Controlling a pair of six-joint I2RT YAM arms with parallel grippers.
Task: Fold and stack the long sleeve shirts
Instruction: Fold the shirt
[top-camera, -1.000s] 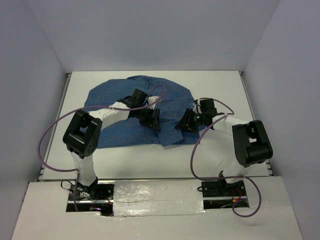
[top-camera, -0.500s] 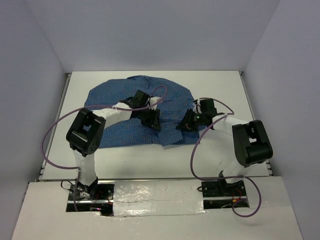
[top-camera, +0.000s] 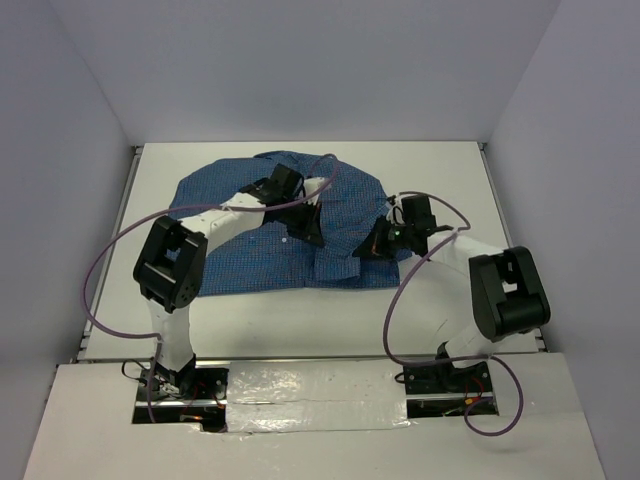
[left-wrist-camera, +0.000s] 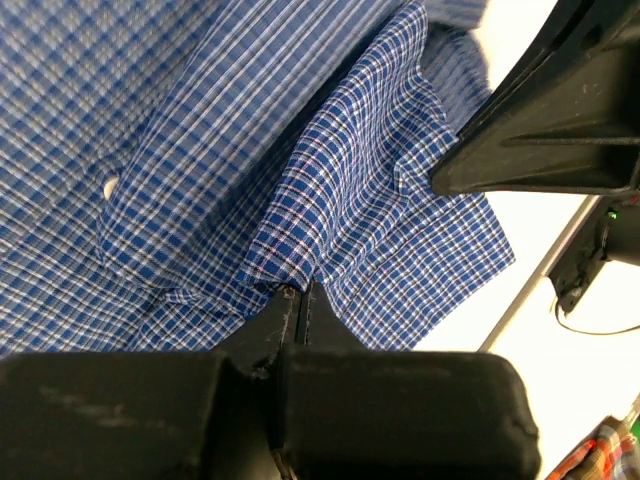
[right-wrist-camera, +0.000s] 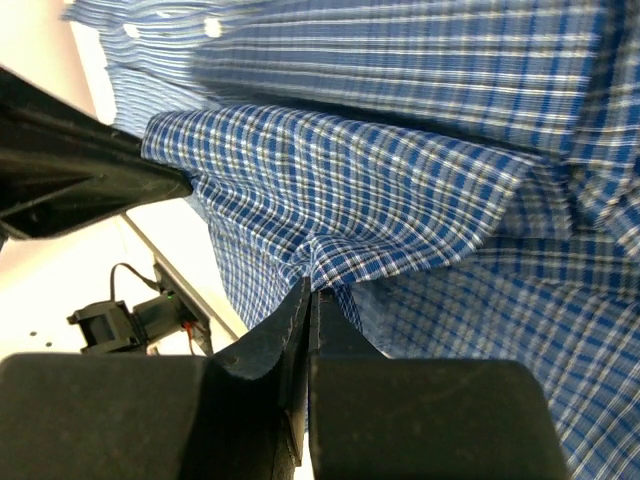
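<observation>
Two arms of mine, the left arm (top-camera: 170, 265) and the right arm (top-camera: 505, 290), are bolted at the near edge of the white table (top-camera: 300, 320), and a purple cable (top-camera: 86, 295) loops off each. Both reach away over bare tabletop to the blue checked shirt (top-camera: 250, 260). It lies spread over the middle and far part of the table, more of it on my left side than on my right.

My left gripper (left-wrist-camera: 298, 297) is clenched on the shirt. In the left wrist view its fingertips press together with a ridge of cloth pinched between them, rising away from the tips. A small white button (left-wrist-camera: 110, 187) shows on the flatter cloth to the left of that ridge.

My right gripper (right-wrist-camera: 309, 292) is also clamped on the shirt, its two fingers closed on a tented peak of checked cloth caught at the tips.

From above, the two grippers are near each other over the shirt's right half. The left one is further in toward the middle and the right one is at the shirt's right edge. Beyond the shirt, a strip of bare table runs to the pale back wall (top-camera: 320, 70).
</observation>
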